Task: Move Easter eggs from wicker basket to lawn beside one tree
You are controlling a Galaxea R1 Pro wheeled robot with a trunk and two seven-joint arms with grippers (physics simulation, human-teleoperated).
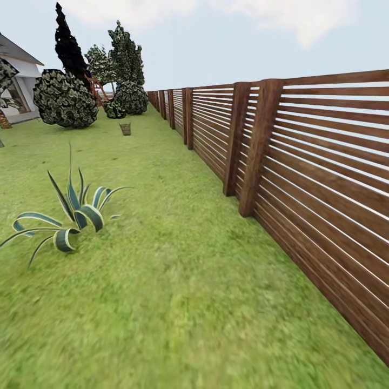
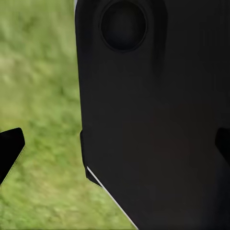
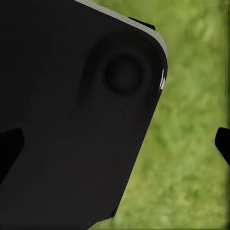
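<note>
Left hand [image 2: 115,148] fingertips sit wide apart at the frame edges with nothing between them but a black robot panel [image 2: 153,120] and grass; right hand [image 3: 115,148] is spread the same way. Basket [image 1: 125,128] is tiny, upper left of the head view, far down the lawn [image 1: 178,302] beside the fence [image 1: 302,162]. Spiky plant [image 1: 73,216] at mid-left.

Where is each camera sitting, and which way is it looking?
Head view: up on the robot's head, looking along the lawn beside the fence toward the far wicker basket.
Left wrist view: on the left arm, facing a dark robot panel over grass.
Right wrist view: on the right arm, likewise.
All three share the lawn.
</note>
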